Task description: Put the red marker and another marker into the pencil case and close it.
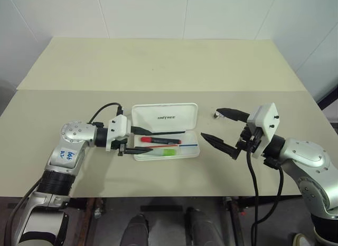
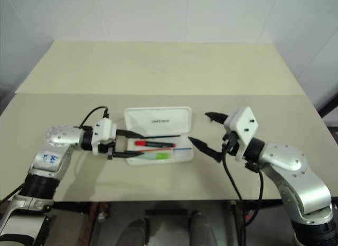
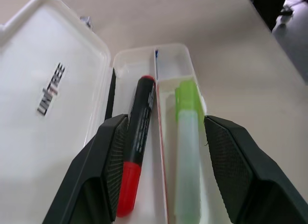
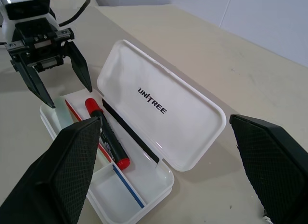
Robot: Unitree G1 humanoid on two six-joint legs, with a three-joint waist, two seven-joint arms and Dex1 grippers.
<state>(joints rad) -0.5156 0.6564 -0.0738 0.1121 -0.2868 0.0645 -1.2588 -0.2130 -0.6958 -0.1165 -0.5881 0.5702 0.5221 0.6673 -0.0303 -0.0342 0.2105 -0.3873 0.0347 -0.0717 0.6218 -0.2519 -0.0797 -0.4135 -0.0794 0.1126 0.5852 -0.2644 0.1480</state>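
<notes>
On the beige table [image 1: 158, 72], the pencil case [image 1: 165, 118] lies open, holding the red marker [image 1: 159, 140] and green marker [image 1: 164, 151]; left gripper [image 1: 141, 141] and right gripper [image 1: 217, 126] hover spread, empty.

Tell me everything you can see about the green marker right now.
The short, stubby pale-green plastic marker has a brighter green section at one end. It lies flat in the front compartment of the open white hard-plastic pencil case, lengthwise along the front wall. A divider separates it from the red-capped black marker. Nothing grips it; the left gripper hovers above, jaws apart.
</notes>
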